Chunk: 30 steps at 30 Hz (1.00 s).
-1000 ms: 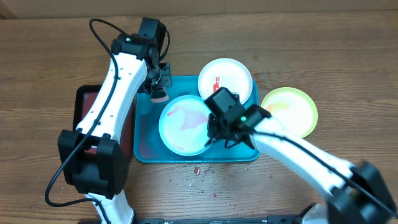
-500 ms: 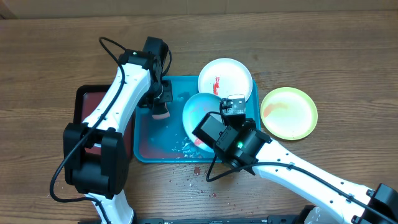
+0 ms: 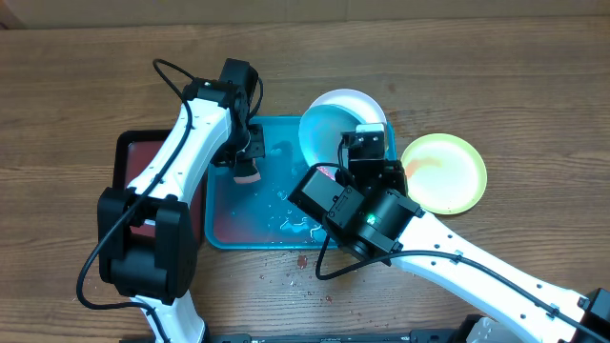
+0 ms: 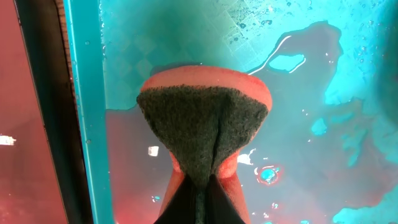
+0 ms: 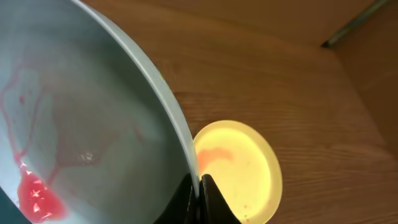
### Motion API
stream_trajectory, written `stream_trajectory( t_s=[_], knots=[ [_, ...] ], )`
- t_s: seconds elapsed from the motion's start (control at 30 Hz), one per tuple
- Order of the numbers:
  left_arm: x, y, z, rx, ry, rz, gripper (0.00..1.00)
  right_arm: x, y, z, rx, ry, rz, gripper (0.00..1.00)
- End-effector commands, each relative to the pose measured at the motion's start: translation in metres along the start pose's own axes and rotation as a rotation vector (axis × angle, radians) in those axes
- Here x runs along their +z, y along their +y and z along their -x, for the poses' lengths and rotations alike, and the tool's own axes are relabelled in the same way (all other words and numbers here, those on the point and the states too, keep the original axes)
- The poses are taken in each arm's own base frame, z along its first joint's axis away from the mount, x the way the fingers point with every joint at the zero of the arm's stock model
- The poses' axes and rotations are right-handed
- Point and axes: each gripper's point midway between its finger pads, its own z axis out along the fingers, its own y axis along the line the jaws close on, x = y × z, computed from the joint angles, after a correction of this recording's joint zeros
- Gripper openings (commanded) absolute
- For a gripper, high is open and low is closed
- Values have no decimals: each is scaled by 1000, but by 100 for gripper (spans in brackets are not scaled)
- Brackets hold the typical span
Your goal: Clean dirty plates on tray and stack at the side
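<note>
Right gripper (image 5: 199, 186) clamped the tilted aqua plate (image 5: 93, 124) by its rim, centre frame; left gripper (image 4: 199, 194) pinched a sponge (image 4: 202, 124) on the tray (image 3: 221, 205).

left fingers (image 4: 181, 208): pinched tight, pointing down | right fingers (image 5: 214, 204): pinched tight, wrist tilted

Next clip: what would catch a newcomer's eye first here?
The right hand grips the pale aqua plate by its rim, tilted steeply above the right end of the tray, red sauce pooled at its low edge. The left hand pinches a sponge on the tray's wet, red-tinted floor.
</note>
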Motion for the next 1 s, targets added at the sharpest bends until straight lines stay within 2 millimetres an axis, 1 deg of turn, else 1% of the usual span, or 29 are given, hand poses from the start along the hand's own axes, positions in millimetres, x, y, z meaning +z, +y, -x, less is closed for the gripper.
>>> stream_trajectory(
  t_s=[0.0,0.2,0.37,0.5,0.77,0.87,0.97],
  knots=[
    [2,-2,-4,5,11,-9,4,-11,-18,24,40,-94,-56,4],
    [2,-2,-3,5,10,-9,4,-15,-35,34,23,-160,-138,4],
    [2,-2,-3,5,10,-9,4,-25,-41,44,10,-237,-187,4],
    [2,-2,-4,5,10,-9,4,-39,-40,51,-8,-308,-205,4],
    [2,-2,-4,5,10,-9,4,-73,-35,63,-55,-463,-232,4],
    [2,-2,-4,5,11,-9,4,-79,-32,63,-60,-482,-226,4],
    [2,-2,-4,5,12,-8,4,-79,-32,63,-61,-483,-224,4]
  ],
)
